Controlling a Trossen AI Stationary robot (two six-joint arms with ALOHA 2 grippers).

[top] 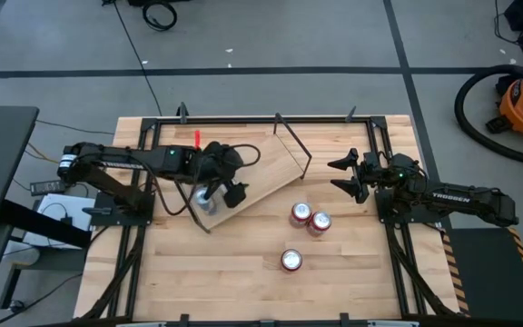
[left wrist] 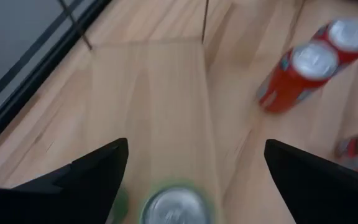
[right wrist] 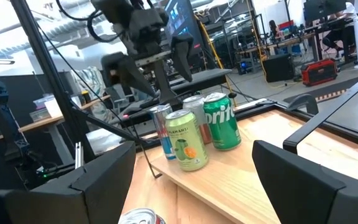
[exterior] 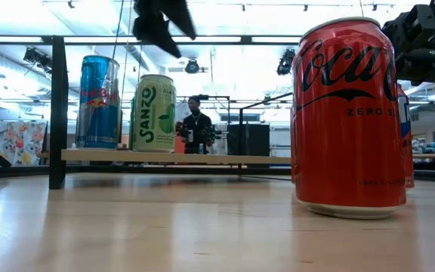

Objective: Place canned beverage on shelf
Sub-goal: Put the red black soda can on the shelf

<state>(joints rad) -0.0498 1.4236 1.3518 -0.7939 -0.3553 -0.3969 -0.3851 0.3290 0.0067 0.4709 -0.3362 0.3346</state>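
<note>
The shelf (top: 261, 173), a light wood plank with black rod brackets, lies slantwise on the table. Several cans stand at its left end: a blue one (exterior: 98, 102), a green Sanzo one (exterior: 154, 113) and a green Sprite one (right wrist: 221, 121). Three red cola cans stand on the table (top: 300, 214) (top: 319, 222) (top: 291, 261). My left gripper (top: 221, 193) is open and hangs just above the cans on the shelf; a silver can top (left wrist: 176, 208) shows below its fingers. My right gripper (top: 341, 175) is open and empty at the right, pointing at the shelf.
A black frame (top: 271, 119) runs round the tabletop. The nearest red can (exterior: 350, 117) stands upright close to the low camera. A person (exterior: 195, 121) stands in the room far behind the table. Bare wood lies toward the near edge (top: 225, 282).
</note>
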